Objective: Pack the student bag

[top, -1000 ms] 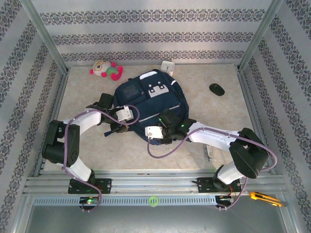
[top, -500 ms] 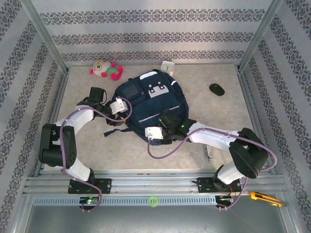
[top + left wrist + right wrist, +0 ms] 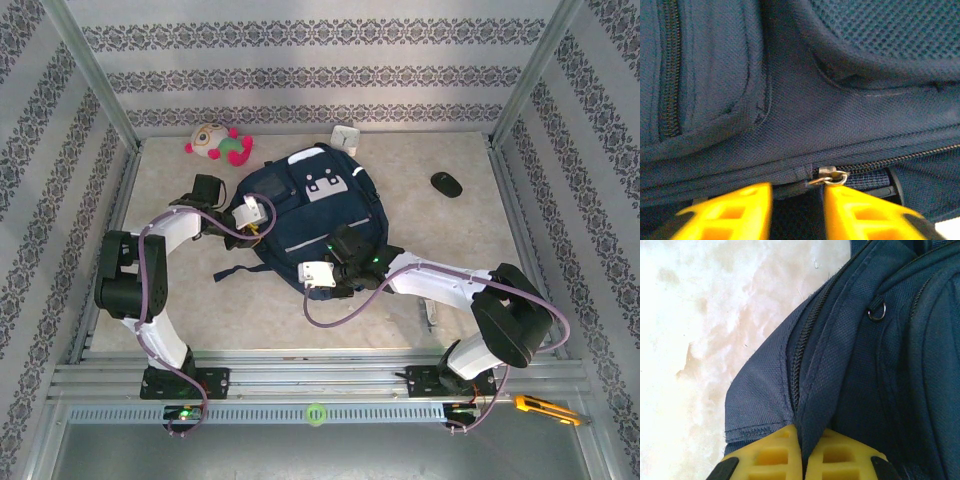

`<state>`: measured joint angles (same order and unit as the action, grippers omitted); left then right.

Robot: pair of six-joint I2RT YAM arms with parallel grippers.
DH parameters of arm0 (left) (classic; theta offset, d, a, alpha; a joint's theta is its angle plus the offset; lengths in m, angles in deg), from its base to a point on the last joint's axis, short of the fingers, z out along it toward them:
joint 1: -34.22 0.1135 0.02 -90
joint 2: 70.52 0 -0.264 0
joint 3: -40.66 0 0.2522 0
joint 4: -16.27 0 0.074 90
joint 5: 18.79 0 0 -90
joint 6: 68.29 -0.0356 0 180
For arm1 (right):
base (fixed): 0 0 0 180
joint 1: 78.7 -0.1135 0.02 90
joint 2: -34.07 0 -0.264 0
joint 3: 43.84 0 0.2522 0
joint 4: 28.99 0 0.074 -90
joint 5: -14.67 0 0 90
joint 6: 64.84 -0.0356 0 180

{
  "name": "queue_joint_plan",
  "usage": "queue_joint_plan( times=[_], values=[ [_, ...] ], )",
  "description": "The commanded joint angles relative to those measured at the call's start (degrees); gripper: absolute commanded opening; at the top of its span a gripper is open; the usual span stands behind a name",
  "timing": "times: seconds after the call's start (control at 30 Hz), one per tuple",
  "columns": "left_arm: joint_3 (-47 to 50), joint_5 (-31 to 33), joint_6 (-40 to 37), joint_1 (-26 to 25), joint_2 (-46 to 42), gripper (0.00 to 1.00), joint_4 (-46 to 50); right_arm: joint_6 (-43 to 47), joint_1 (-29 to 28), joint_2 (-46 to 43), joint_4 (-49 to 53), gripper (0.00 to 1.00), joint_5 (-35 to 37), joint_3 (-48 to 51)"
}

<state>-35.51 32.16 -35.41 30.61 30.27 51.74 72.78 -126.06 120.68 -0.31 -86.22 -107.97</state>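
Observation:
The student bag point(image 3: 310, 205) lies flat mid-table, navy with a white buckle patch. My left gripper point(image 3: 260, 224) is at its left side. In the left wrist view the yellow fingers point(image 3: 797, 197) stand apart at a zip line of the bag point(image 3: 790, 125). A metal zipper pull point(image 3: 832, 176) lies just off the right fingertip, and nothing is pinched. My right gripper point(image 3: 322, 285) is at the bag's near edge. There the jaws point(image 3: 804, 435) are shut on a fold of the bag's fabric point(image 3: 865, 365) beside a closed zipper point(image 3: 800, 360).
A plush toy point(image 3: 218, 143) and a small white box point(image 3: 346, 136) sit at the back. A black mouse point(image 3: 446, 183) lies to the right. An orange cutter point(image 3: 545, 408) rests on the front rail. Metal posts and patterned walls fence the table.
My left arm swung up and back from the bag's lower left to its left side, and its jaws have narrowed. The right arm and the bag have stayed put.

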Motion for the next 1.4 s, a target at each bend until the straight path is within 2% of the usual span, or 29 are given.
queue_joint_plan(
  times=[0.0,0.17,0.23,0.4,0.5,0.53,0.6,0.7,0.8,0.97,1.1,1.27,1.37],
  values=[
    [-1.82,-3.42,-1.40,0.45,0.54,0.20,4.57,-2.05,-0.20,-0.37,-1.21,0.00,-2.48,-0.70],
    [-3.08,-4.06,-3.50,-0.54,-0.45,0.03,11.34,-5.77,-0.07,0.27,-4.32,0.00,1.46,-0.61],
    [-3.01,-3.60,-3.65,-1.19,-0.97,0.00,13.16,-7.43,-0.02,0.65,-5.61,0.00,2.30,-0.85],
    [-2.22,-4.01,-2.63,-2.20,-2.57,0.00,15.63,-10.91,-0.04,2.40,-7.35,0.00,3.78,-2.11],
    [-0.29,-2.33,-1.19,-2.18,-4.16,0.00,13.26,-10.80,0.06,2.21,-7.71,0.00,3.88,-1.97],
    [0.39,-1.37,0.28,-2.10,-4.74,0.02,11.42,-10.28,0.06,1.97,-7.59,0.00,3.72,-1.73],
    [1.97,0.18,3.11,-1.42,-6.13,0.23,6.73,-9.31,0.03,0.98,-7.72,0.00,3.02,-0.76],
    [2.84,0.36,4.27,0.34,-7.01,0.40,2.15,-8.83,0.01,-0.11,-7.67,0.00,2.46,0.30],
    [2.08,0.79,4.10,1.58,-5.89,0.52,-1.09,-8.68,0.14,-0.15,-7.17,0.00,2.44,0.54],
    [-0.18,0.62,0.55,1.59,-3.32,0.57,0.41,-8.55,0.11,-0.09,-6.82,0.00,2.52,0.62],
    [-5.06,0.65,-3.27,1.59,2.19,0.65,6.38,-8.72,0.12,-0.34,-6.81,0.00,1.43,0.62],
    [-6.77,-1.02,-2.96,1.42,5.44,0.64,5.79,-8.77,0.07,-0.25,-6.63,0.00,1.12,0.45],
    [-9.28,0.11,-4.28,1.31,7.44,0.59,8.52,-8.99,0.07,-0.40,-6.61,0.00,1.09,0.70]
  ],
)
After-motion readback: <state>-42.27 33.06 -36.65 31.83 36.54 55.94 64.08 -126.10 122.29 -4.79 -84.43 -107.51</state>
